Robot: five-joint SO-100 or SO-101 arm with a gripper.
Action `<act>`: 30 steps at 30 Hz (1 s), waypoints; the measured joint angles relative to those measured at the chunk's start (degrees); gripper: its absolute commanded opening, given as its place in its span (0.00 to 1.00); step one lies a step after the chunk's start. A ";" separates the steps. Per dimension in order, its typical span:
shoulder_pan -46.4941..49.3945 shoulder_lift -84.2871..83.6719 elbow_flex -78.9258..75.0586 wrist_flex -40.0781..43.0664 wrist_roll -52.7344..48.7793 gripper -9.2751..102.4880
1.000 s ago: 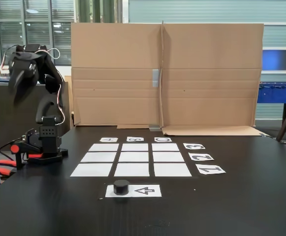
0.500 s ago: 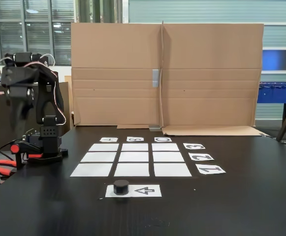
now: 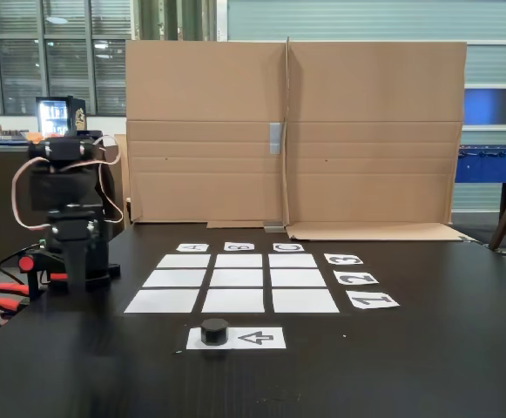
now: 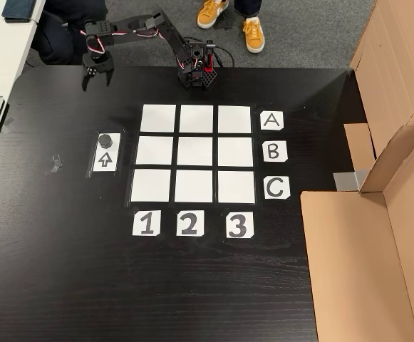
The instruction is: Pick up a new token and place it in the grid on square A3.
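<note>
A black table (image 4: pixel 192 285) carries a folded cardboard wall (image 3: pixel 296 131) along one side. Next is the grid (image 4: pixel 196 153) of nine white sheets with letter and number labels; square A3 (image 4: pixel 234 119) is bare. In the other view the arm (image 4: pixel 142 32) reaches left from its base, the gripper (image 4: pixel 97 81) hanging above the tabletop with its fingers parted around nothing. The token (image 4: pixel 106 139) sits on the arrow sheet (image 4: pixel 105 154), well apart from the gripper.
</note>
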 measured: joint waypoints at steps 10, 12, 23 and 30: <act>-8.26 -5.71 -13.36 3.87 5.71 0.32; -9.14 -6.94 -16.26 4.04 6.86 0.32; -15.56 -15.73 -28.21 4.83 10.28 0.32; -18.98 -20.74 -33.40 4.83 10.28 0.32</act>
